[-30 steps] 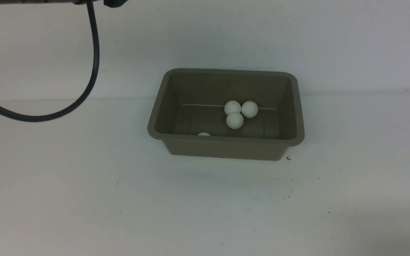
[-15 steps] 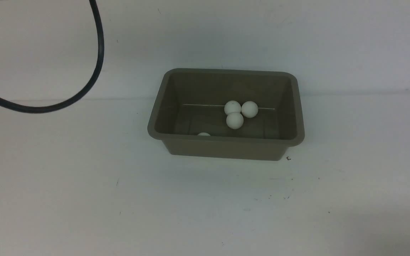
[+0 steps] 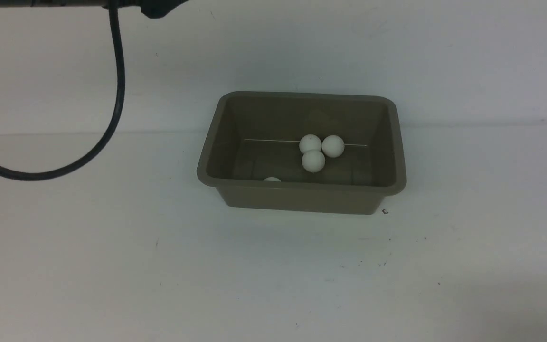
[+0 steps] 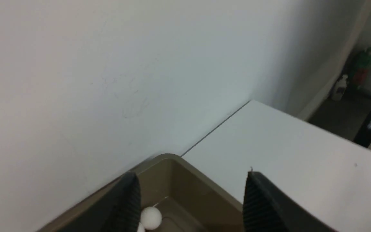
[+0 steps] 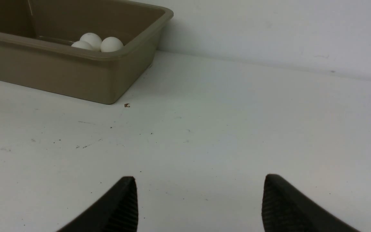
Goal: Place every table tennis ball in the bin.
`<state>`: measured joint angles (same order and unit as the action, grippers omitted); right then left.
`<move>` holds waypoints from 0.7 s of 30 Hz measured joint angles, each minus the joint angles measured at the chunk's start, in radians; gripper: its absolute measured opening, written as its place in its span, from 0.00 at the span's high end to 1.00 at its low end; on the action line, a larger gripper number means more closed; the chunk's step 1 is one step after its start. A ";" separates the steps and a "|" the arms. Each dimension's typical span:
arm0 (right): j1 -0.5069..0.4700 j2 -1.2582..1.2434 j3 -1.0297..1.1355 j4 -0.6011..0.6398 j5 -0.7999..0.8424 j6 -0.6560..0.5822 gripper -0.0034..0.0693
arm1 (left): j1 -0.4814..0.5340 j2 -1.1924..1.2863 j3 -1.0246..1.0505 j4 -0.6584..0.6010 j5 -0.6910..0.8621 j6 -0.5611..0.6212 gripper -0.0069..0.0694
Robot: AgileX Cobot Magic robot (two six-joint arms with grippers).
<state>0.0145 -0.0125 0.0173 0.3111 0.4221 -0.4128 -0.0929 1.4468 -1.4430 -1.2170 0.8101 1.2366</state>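
- Nearest the camera in the front view lies bare white bench (image 3: 273,285), marked only by small dark specks; no loose ball shows on it in any view.
- The right hand (image 5: 200,203) sits low over that near part of the bench, its two dark fingers spread wide with nothing between them and touching nothing that can be seen.
- From the right hand, the bin (image 5: 108,80) lies ahead and toward the robot's left, well apart across open bench, so this hand is not placed over it.
- A tiny dark fleck (image 3: 385,212) rests on the bench just beside the bin's near right corner.
- The bin (image 3: 302,199) stands in the middle of the bench with its long axis running left to right, its far side close to the back wall.
- One ball (image 3: 272,179) peeks over the near rim, inside the bin against its near wall.
- Three table tennis balls (image 3: 313,160) cluster further in, touching one another, a little right of the bin's centre.
- The left hand (image 4: 192,201) is held high, off to the bin's left, pointing nearly level across the bin toward the back wall; its fingers stand apart and hold nothing.
- Only a dark part of the left arm and its looping cable (image 3: 117,85) show at the top of the front view.
- Judged from this, all four visible balls are already in the bin and nothing is left to pick; the left hand is the nearer one.
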 joint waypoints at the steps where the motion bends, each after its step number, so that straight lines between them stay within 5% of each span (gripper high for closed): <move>1: 0.000 0.000 0.000 0.000 0.000 0.000 0.30 | 0.000 0.000 0.000 -0.009 -0.003 0.009 0.39; 6: 0.000 0.000 0.000 0.000 0.000 0.000 0.30 | 0.000 0.000 0.000 -0.088 -0.040 0.073 0.39; 9: 0.000 0.000 0.000 0.000 0.000 0.000 0.30 | 0.000 -0.009 0.000 0.018 -0.059 0.006 0.39; 14: 0.000 0.000 0.000 0.001 0.000 0.000 0.30 | 0.000 -0.062 0.000 0.473 -0.098 -0.439 0.39; 21: 0.000 0.000 0.000 0.001 0.000 0.000 0.30 | 0.000 -0.183 0.000 0.874 -0.059 -0.811 0.39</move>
<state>0.0145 -0.0125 0.0173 0.3122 0.4221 -0.4128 -0.0929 1.2637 -1.4430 -0.3432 0.7515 0.4255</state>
